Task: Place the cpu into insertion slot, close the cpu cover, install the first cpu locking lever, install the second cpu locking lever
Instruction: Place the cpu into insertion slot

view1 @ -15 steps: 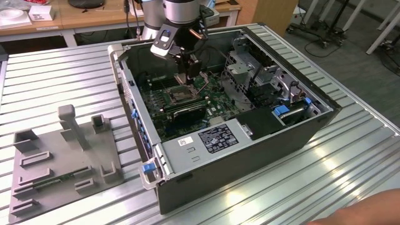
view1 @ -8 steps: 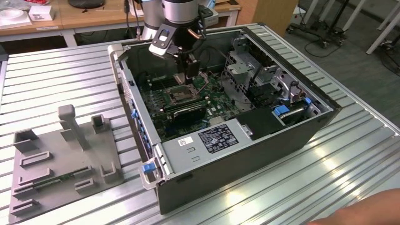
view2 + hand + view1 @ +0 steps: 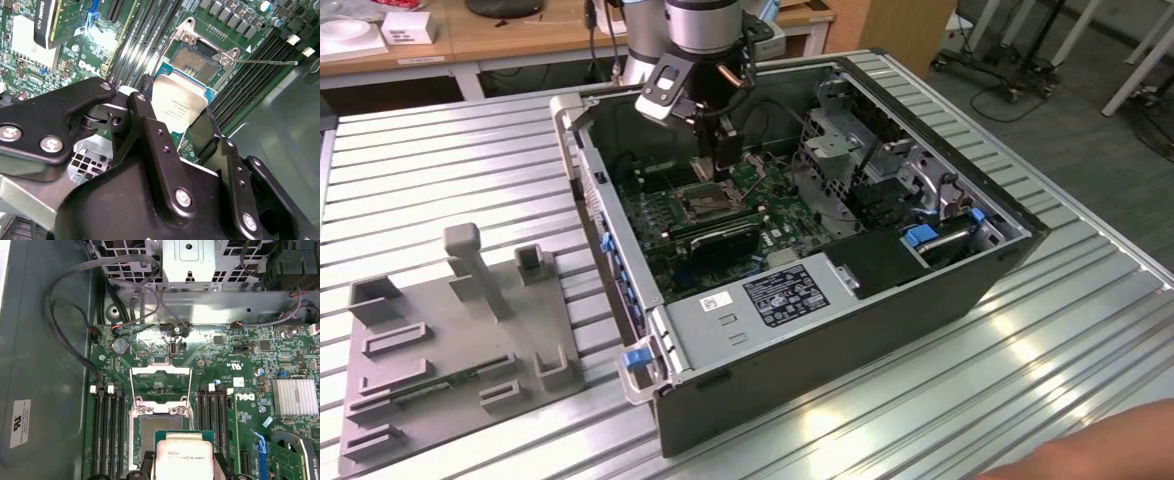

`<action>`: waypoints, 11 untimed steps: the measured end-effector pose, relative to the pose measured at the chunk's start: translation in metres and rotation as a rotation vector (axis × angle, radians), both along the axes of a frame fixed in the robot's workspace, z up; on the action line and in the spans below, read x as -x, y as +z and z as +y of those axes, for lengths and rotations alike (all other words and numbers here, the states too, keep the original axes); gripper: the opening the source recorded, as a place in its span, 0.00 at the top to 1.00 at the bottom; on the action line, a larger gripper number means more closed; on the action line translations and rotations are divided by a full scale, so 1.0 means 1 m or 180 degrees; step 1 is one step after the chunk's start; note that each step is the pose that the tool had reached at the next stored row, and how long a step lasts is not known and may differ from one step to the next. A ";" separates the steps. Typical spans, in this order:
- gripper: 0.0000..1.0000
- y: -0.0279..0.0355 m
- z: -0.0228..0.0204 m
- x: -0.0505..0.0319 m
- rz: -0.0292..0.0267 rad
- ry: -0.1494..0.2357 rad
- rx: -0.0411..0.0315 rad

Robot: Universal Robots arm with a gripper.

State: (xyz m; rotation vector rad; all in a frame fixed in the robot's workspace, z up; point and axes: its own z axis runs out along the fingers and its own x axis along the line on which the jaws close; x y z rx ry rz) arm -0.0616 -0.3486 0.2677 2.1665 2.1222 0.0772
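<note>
Jaws are clamped on the cpu [image 3: 184, 457], holding it just over the open insertion slot [image 3: 154, 432] inside the computer case [image 3: 854, 330] on the bench [image 3: 440, 170]. The cpu cover [image 3: 161, 382] is flipped open beside the slot, memory slots [image 3: 107, 427] flank it, and cables [image 3: 65, 295] loop nearby.

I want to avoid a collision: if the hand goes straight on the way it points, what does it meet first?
Probably the open insertion slot: the cpu held in the hand hangs partly over it. Depth is unclear.
</note>
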 end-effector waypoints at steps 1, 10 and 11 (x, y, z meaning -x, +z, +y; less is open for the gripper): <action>0.46 -0.0001 0.0000 0.0000 0.0000 -0.0001 0.0000; 0.46 -0.0009 0.0001 -0.0003 0.0001 -0.0004 0.0012; 0.46 -0.0011 0.0000 -0.0004 0.0004 -0.0004 0.0025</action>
